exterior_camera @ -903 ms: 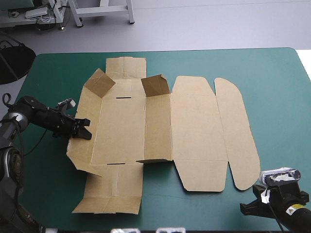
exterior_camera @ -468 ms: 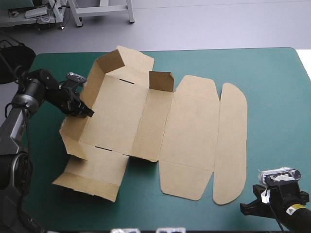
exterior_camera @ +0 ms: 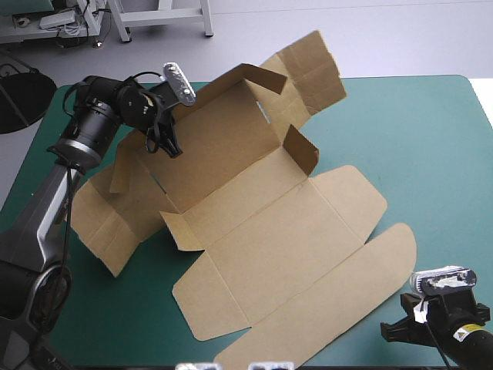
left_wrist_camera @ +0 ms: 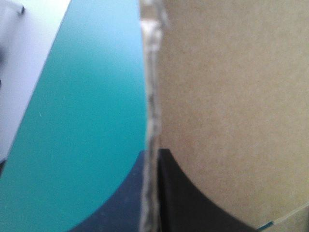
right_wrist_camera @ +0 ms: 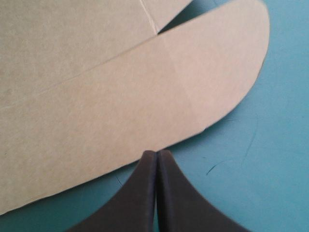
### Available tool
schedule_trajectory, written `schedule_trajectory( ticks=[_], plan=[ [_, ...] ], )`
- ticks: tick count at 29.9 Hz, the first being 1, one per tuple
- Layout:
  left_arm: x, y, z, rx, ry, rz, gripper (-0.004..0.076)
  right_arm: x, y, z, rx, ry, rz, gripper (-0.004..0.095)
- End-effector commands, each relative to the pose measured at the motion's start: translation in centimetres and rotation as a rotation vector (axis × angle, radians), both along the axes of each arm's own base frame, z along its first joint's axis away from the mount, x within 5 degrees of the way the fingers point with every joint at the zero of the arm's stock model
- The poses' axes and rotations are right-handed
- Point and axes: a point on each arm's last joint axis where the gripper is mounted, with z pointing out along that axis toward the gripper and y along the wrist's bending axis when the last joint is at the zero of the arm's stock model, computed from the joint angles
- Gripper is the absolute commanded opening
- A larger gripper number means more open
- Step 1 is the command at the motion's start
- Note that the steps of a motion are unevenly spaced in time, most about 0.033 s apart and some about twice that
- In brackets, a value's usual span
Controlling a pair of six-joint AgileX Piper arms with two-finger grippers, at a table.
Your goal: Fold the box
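While the right gripper (right_wrist_camera: 157, 153) rests at the near edge with fingers pressed together, we see the box (exterior_camera: 262, 231) half raised.
Its rounded lid flap (exterior_camera: 347, 291) lies flat on the teal-green cover (exterior_camera: 439, 139); farther back, the left gripper (exterior_camera: 169, 146) pinches a lifted side wall. We judge the box light, stiff, creased: best gripped at free panel edges.

Box (exterior_camera: 269, 231): uniform brown board, no print on any visible face, with faint darker crease lines. Counter cover (exterior_camera: 431, 131): plain teal-green, no pattern. Left claw (exterior_camera: 172, 149) and right claw (right_wrist_camera: 157, 162): solid black, unmarked.
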Motion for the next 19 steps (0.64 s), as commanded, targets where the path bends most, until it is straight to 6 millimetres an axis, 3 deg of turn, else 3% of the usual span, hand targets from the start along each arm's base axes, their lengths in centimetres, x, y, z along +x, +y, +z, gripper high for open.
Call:
schedule_trajectory(
  ticks=[1,13,19],
  plan=[
    [-2.4,-2.5,4.8,-0.025,-0.218,-0.135,-0.0009,0.4,0.0,0.9,0.011,-0.061,-0.008,-0.0017],
    [-7.8,-11.5,5.4,0.125,-0.352,-0.437,-0.0009,0.4,0.0,0.9,0.01,-0.063,-0.009,-0.0017],
    [-10.0,-14.2,5.3,0.076,-0.354,-0.49,-0.0009,0.4,0.0,0.9,0.012,-0.063,-0.009,-0.0017]
  ],
)
